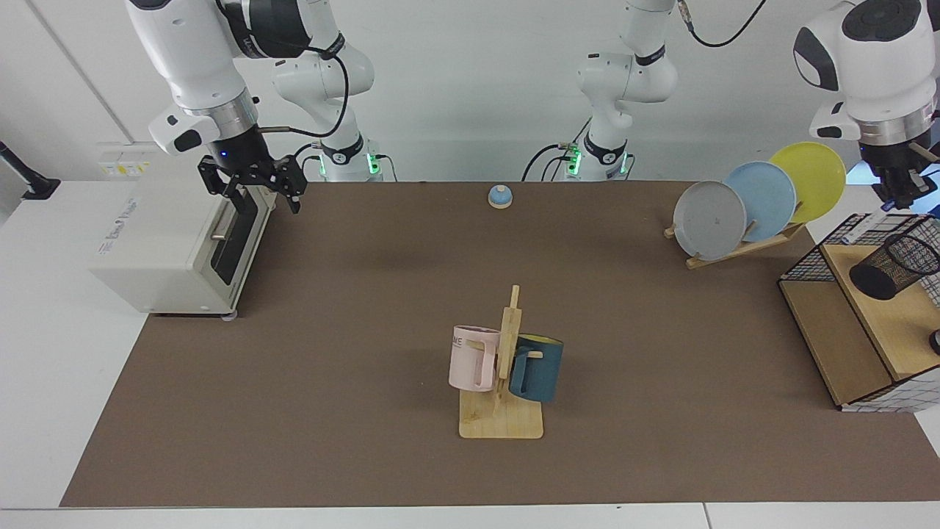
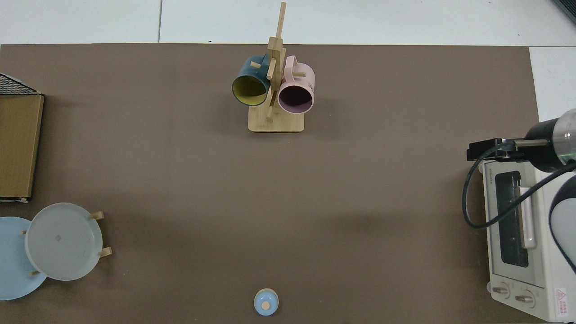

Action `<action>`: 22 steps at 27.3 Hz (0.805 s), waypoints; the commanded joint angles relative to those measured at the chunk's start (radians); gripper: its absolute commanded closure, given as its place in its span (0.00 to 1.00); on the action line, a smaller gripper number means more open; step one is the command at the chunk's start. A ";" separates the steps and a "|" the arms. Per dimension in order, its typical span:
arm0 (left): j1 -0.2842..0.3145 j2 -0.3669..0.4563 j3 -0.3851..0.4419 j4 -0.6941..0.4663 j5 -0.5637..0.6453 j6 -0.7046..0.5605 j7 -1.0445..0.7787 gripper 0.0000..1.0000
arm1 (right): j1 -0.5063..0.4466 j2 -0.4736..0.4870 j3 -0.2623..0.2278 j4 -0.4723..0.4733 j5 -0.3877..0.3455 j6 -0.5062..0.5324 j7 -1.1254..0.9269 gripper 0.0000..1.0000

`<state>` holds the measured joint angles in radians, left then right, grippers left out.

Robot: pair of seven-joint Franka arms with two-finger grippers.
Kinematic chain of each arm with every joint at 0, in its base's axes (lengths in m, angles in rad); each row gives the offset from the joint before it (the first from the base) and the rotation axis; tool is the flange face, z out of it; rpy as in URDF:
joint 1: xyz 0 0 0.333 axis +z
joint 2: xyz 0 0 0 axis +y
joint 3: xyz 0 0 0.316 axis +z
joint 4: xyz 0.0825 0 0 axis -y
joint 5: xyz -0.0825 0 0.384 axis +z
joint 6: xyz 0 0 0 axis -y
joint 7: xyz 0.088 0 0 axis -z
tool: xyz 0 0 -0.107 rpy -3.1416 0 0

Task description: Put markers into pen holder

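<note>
Left claw (image 1: 902, 197) above the shelf rack (image 1: 844, 250), near the mesh pen holder (image 1: 892, 266); grip unclear, marker (image 1: 854, 233) barely visible beneath it. Marker looks light, stiff, slick: pinch mid-barrel. Right claw (image 1: 253, 184) open, empty, waiting over the toaster oven (image 1: 169, 220).

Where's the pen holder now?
Facing view, far right: pen holder tilted on the wire rack, under the left gripper; right gripper hangs by the oven.

Brown table mat (image 1: 352, 308) with things on it

Mug stand (image 1: 501, 419) in the middle, toaster oven (image 1: 176, 228) at 9 o'clock, plate rack (image 1: 742, 246) at 2, shelf rack (image 1: 844, 345) at 3, small bell (image 1: 500, 196) at 12.
</note>
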<state>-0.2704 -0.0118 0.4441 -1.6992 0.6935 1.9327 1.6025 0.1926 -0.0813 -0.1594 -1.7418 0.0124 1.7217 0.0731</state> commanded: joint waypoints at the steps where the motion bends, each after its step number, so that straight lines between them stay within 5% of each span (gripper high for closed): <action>1: 0.005 0.042 0.015 0.041 0.075 0.049 0.053 1.00 | -0.027 -0.017 0.001 0.004 -0.011 -0.080 -0.139 0.00; 15: 0.031 0.073 0.122 0.046 0.078 0.190 0.113 1.00 | -0.032 -0.043 0.006 0.010 0.001 -0.096 -0.171 0.00; 22: 0.056 0.168 0.146 0.082 0.057 0.249 0.140 1.00 | -0.025 -0.045 0.003 0.007 -0.005 -0.105 -0.170 0.00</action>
<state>-0.2398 0.0820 0.5760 -1.6749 0.7543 2.1307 1.7115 0.1710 -0.1157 -0.1593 -1.7335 0.0128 1.6446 -0.0696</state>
